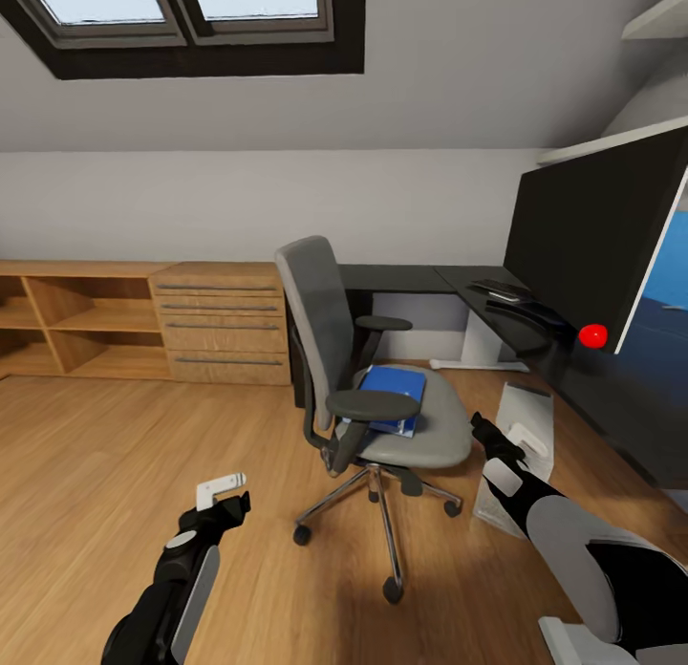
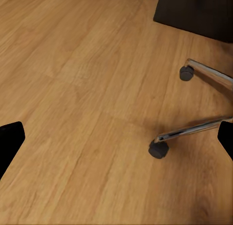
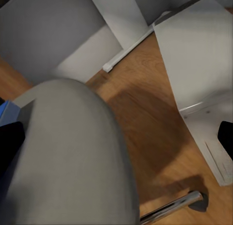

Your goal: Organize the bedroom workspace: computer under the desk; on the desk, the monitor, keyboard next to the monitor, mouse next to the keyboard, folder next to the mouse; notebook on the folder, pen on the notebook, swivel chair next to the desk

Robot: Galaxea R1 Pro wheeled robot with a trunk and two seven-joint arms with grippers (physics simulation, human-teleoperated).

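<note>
Centrally in the head view stands the swivel chair [image 1: 368, 378], the blue folder [image 1: 392, 398] lying on its grey seat; the desk [image 1: 535, 335] runs along the right of the frame, with the monitor [image 1: 597, 235] at upper right; the left gripper [image 1: 227, 493] at lower left hangs over bare wood floor [image 1: 115, 455], fingers parted and empty; the right gripper [image 1: 481, 428], right of centre, is just beside the seat's edge, fingers spread, grasping nothing.
</note>
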